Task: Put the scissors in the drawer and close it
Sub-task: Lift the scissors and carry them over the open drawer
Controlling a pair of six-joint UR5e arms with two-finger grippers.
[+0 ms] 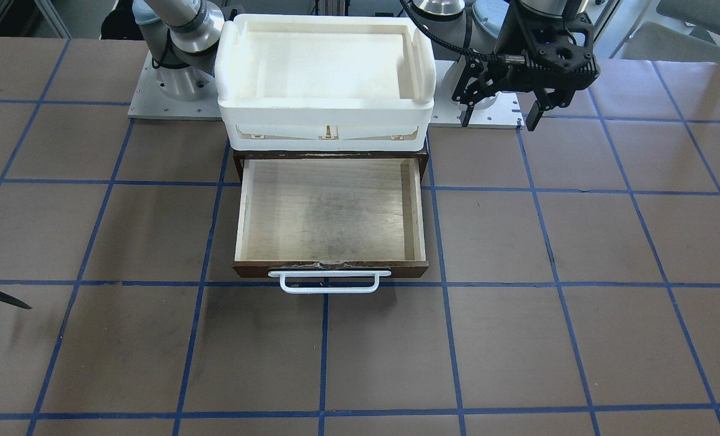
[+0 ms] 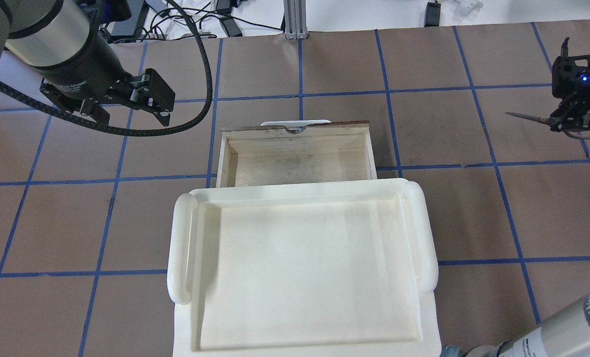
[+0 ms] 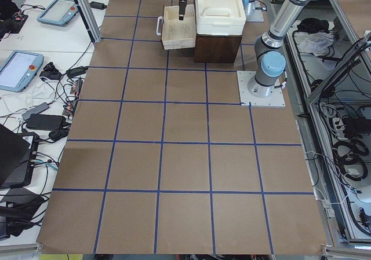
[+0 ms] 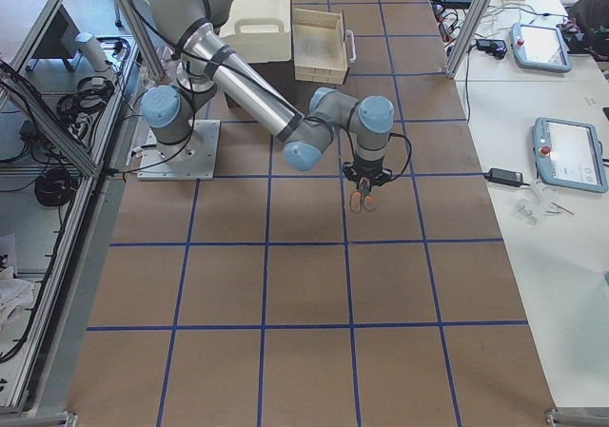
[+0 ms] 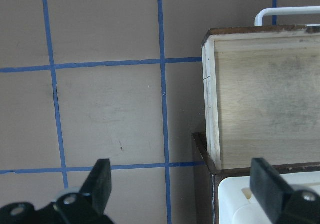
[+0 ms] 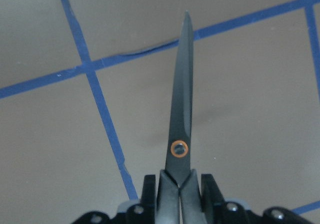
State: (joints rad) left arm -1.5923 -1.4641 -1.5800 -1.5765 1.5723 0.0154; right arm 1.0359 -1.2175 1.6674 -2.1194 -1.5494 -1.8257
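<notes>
The wooden drawer (image 1: 329,209) stands pulled out, pale inside and empty, with its dark front and white bar handle (image 1: 329,283); it also shows in the overhead view (image 2: 297,156). My right gripper (image 2: 570,116) is shut on the scissors (image 2: 528,117) far to the drawer's right, above the table. In the right wrist view the blades (image 6: 181,114) point away from the fingers (image 6: 148,191). The blade tip shows at the front view's left edge (image 1: 5,297). My left gripper (image 1: 499,115) is open and empty, left of the drawer; its fingers (image 5: 102,179) frame the drawer's corner.
A white plastic tray (image 2: 299,267) sits on top of the dark brown cabinet (image 3: 217,46) that houses the drawer. The table is brown with a blue tape grid. Cables and tablets lie beyond the table's edges.
</notes>
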